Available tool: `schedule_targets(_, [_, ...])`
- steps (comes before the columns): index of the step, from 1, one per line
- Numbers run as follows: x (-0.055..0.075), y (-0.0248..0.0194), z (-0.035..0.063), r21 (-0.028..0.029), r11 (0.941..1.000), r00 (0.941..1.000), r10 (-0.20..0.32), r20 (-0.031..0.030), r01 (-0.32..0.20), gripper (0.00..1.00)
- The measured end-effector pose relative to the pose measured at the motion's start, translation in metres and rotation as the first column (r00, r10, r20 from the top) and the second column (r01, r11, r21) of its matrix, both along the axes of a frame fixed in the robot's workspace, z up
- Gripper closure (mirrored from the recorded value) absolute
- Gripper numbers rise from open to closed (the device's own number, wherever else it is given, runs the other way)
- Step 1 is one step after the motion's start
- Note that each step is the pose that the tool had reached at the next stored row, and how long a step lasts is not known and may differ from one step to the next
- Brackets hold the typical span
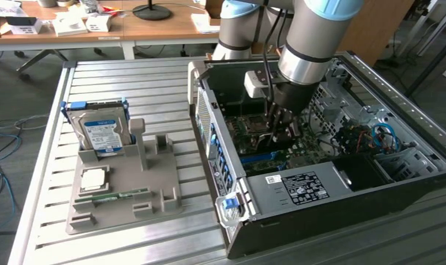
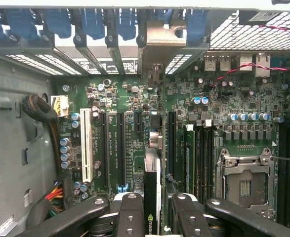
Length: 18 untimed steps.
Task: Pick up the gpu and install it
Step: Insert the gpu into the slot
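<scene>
Between the clamping jaws, the gpu (image 2: pixel 152 195) stands edge-on over the motherboard (image 2: pixel 130 101).

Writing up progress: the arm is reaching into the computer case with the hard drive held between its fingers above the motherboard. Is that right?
Not quite: the fingers hold the graphics card, edge-on above the motherboard, as the wrist view shows. The hard drive stands in the grey holder outside the case.
</scene>
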<state>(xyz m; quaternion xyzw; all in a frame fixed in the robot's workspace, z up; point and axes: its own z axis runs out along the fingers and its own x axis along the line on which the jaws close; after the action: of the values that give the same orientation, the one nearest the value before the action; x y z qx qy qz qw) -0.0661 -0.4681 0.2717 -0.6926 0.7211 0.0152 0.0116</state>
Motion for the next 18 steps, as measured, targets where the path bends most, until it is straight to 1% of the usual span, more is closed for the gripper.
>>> schedule_targets(5, [0.0000,-0.0001,-0.0012,-0.0009,1.0000,1.0000,0.000,-0.0004,0.000,0.74])
schedule_targets(7, [0.0000,0.0000,-0.0023,-0.0004,1.0000,1.0000,0.000,-0.0002,0.000,0.74])
schedule_targets(18, [-0.0014,0.0000,-0.0025,-0.0005,1.0000,1.0000,0.000,-0.0001,0.000,0.74])
